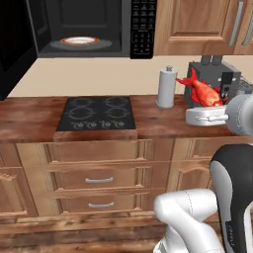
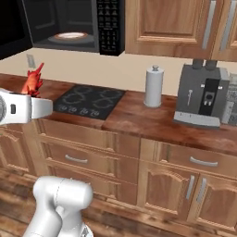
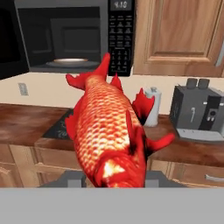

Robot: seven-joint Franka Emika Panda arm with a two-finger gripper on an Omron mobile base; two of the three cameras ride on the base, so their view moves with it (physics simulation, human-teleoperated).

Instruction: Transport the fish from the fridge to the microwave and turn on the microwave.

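Note:
My gripper is shut on the fish, a bright red-orange fish held with its forked tail pointing up. I hold it in the air in front of the wooden counter, to the right of the cooktop. In the hand view the fish stretches from the gripper toward the microwave. The black microwave hangs above the counter with its door swung open to the left. A white plate lies on its turntable, and the keypad is on its right side. From the right base view the fish rises above my hand. The fridge is out of view.
A black cooktop sits in the counter under the microwave. A white paper towel roll stands right of it, then a grey coffee machine. Wooden upper cabinets hang to the microwave's right; drawers run below the counter.

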